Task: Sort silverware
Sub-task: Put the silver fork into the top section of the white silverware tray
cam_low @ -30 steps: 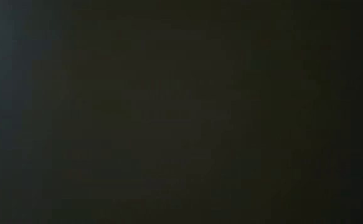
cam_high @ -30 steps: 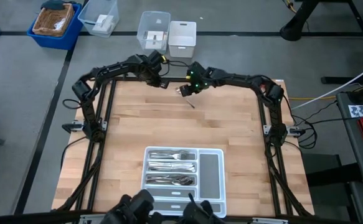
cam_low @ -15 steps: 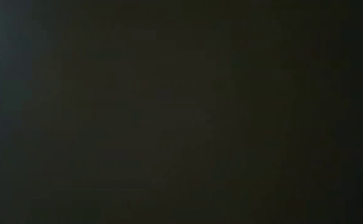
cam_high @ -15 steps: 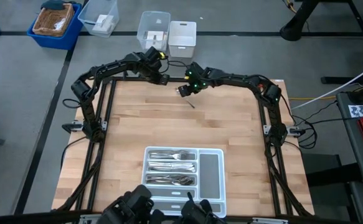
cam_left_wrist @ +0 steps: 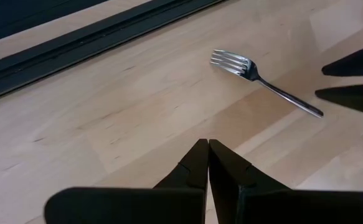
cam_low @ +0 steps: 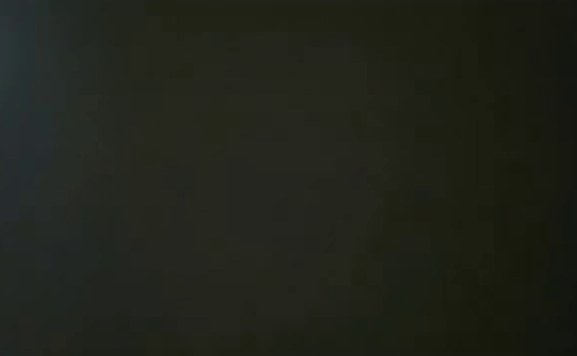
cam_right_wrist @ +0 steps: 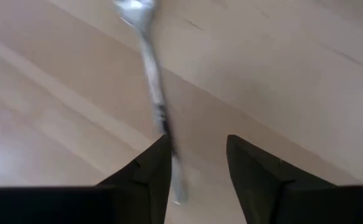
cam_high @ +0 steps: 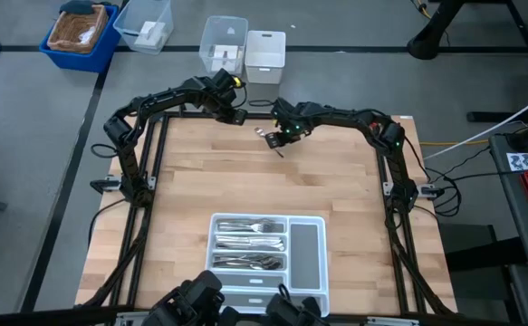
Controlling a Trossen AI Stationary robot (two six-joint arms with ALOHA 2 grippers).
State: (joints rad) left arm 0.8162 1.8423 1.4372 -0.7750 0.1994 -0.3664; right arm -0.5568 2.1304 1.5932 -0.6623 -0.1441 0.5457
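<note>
- Step: pick of the last loose fork. It lies flat on the table at the far edge; the rest of the silverware already sits in the white tray.
- Right gripper: fingers apart, low over the fork. The handle runs alongside one finger, not centred in the gap; the tines point away, beyond the fingertips.
- Left gripper: fingers together, holding nothing, parked near the fork with the tines ahead of its tips.
- Low view is dark and gives nothing.
- Next, my read: shift sideways to centre the handle between the fingers, go down, close, lift.
- Risk: thin handle flat on wood, so a fingertip may push it instead of gripping.
</note>
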